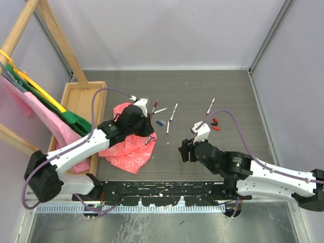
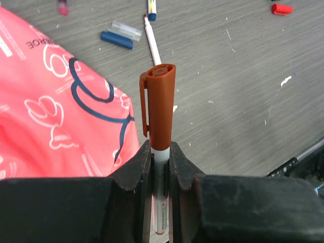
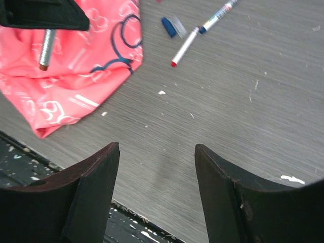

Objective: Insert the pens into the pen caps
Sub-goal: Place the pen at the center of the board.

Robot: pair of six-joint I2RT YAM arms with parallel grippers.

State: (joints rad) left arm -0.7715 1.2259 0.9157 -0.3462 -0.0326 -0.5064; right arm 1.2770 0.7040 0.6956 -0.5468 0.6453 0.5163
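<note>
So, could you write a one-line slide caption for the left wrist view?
Left gripper shut on a pen with a brown-red cap, above the grey table, beside the pink cloth.

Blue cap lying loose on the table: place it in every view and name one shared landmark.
Top external: blue cap near the centre.
Left wrist: cap at upper left.
Right wrist: cap at top centre.
Landmark: pink patterned cloth, left of it everywhere.

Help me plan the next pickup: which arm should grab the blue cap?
Probably the right gripper: open and empty, facing the blue cap. The left gripper is shut on a capped pen.
</note>
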